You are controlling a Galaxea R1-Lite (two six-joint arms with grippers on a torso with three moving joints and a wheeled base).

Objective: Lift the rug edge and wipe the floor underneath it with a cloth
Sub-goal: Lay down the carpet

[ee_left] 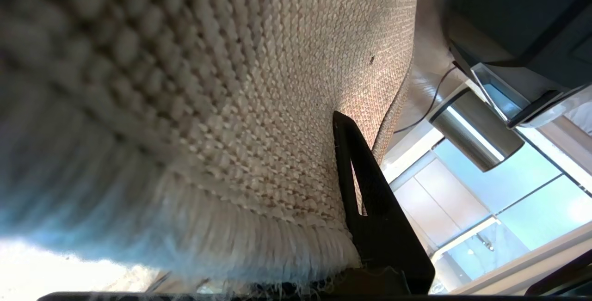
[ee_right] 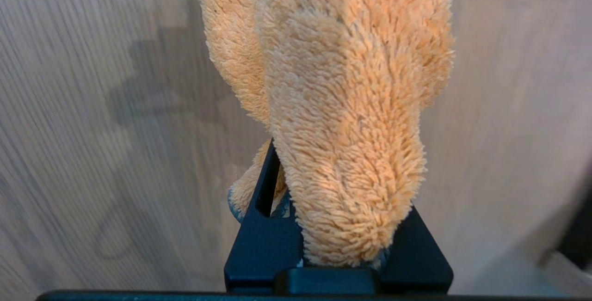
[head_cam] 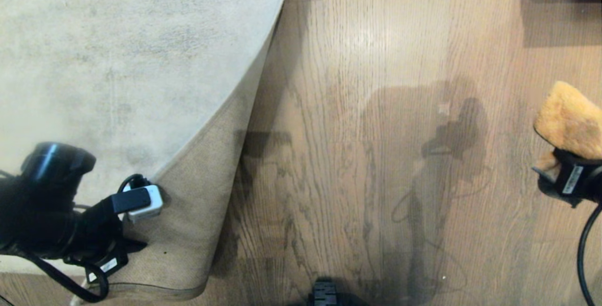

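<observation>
The left gripper (head_cam: 120, 223) is seen at eight o'clock in the head view, clamped on the rug edge (head_cam: 235, 141), which is folded up off the floor (head_cam: 367, 155). At three o'clock, the cloth (head_cam: 569, 120) is held by the right gripper (head_cam: 562, 167).

In the left wrist view, the rug's woven backing (ee_left: 259, 107) is pinched.

In the right wrist view, the cloth (ee_right: 342, 120) is gripped above the floor (ee_right: 92, 130).

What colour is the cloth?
Mustard-orange and fluffy, the cloth; the right wrist view shows it best.

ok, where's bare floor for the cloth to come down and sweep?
Bare floor runs wide between the lifted rug edge and the right claw gripping the cloth. It is tight only at lower left, where the left claw pins the folded-back rug.
</observation>
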